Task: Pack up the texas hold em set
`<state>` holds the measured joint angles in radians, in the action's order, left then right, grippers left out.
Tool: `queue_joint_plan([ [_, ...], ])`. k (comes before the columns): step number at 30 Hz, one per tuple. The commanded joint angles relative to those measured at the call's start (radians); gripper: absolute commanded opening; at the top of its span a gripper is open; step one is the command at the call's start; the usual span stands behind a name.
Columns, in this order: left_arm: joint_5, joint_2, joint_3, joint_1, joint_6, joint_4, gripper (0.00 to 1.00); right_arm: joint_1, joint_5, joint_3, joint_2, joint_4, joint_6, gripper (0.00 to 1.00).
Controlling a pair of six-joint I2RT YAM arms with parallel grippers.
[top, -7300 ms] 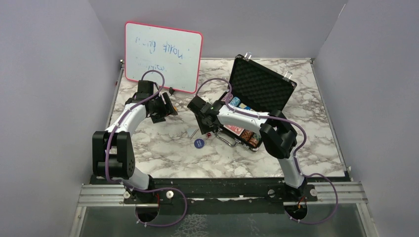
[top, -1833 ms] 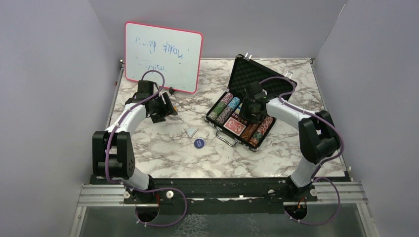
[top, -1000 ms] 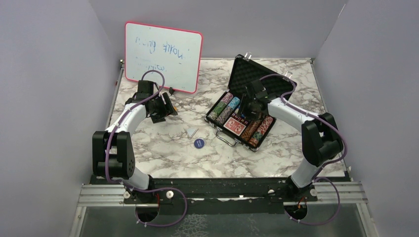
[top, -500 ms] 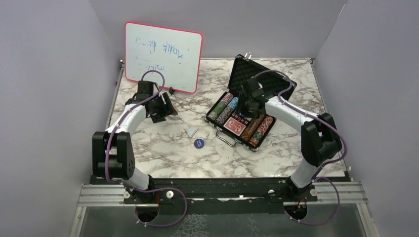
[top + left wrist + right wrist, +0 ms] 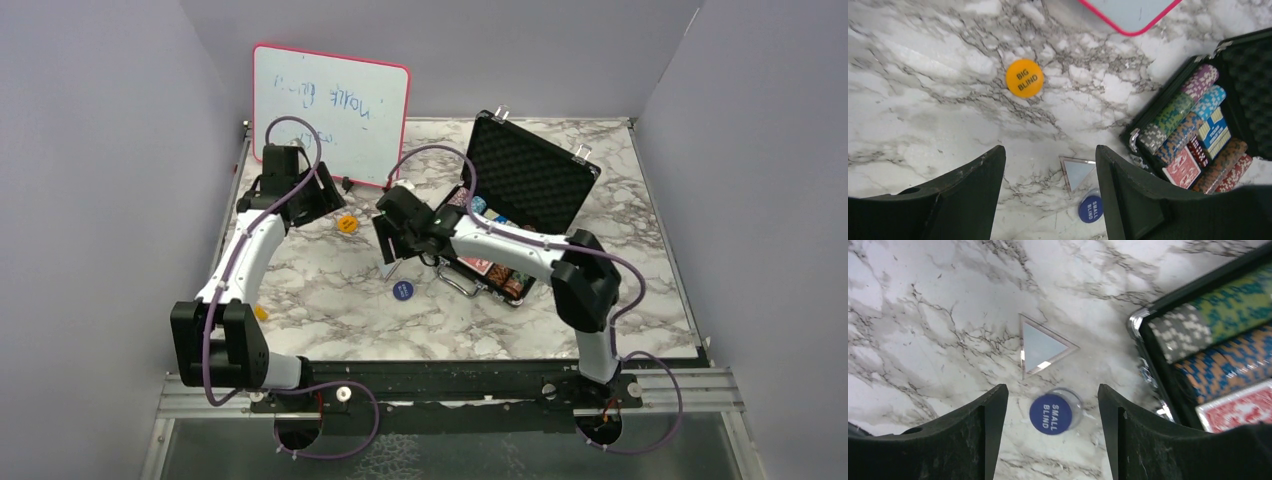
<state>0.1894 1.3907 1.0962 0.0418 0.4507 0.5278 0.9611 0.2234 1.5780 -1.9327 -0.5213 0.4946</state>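
Left of the case [image 5: 525, 180], the right gripper [image 5: 1050, 390] is spread wide, empty, over the blue button [image 5: 1050, 412]; the left gripper [image 5: 1048, 150] is likewise spread.

- The right end effector [image 5: 1052, 392] is seen over the marble desk [image 5: 923, 315], its two fingers [image 5: 983, 430] spread wide apart;
- a blue button [image 5: 1050, 418] marked "SMALL BLIND" is framed between them, flat on the desk;
- a clear triangular piece [image 5: 1040, 347] lies just beyond it;
- at the right, striped chip stacks [image 5: 1218, 320] and red-backed cards [image 5: 1238, 412] are held in the black case [image 5: 1168, 385].
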Motion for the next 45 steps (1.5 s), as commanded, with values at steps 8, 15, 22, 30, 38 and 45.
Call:
queue_joint_plan([
  [8,-0.154,-0.13,0.124,0.004,-0.031,0.077,0.69,0.039,0.006,0.201,-0.234,-0.066,-0.071,0.81],
  [15,-0.125,-0.202,0.132,0.004,-0.031,0.118,0.69,0.039,-0.035,0.28,-0.337,-0.11,-0.071,0.85],
  [22,-0.084,-0.229,0.196,0.005,-0.032,0.179,0.69,0.039,0.004,0.301,-0.377,-0.153,-0.067,0.84],
  [30,-0.036,-0.223,0.24,0.01,-0.05,0.183,0.69,0.039,-0.033,0.307,-0.407,-0.182,-0.062,0.65],
  [38,-0.032,-0.206,0.252,0.013,-0.056,0.192,0.69,0.039,0.022,0.307,-0.385,-0.174,-0.047,0.53],
  [45,-0.078,-0.167,0.289,0.02,-0.072,0.213,0.69,0.034,0.105,0.206,-0.169,-0.046,-0.036,0.53],
])
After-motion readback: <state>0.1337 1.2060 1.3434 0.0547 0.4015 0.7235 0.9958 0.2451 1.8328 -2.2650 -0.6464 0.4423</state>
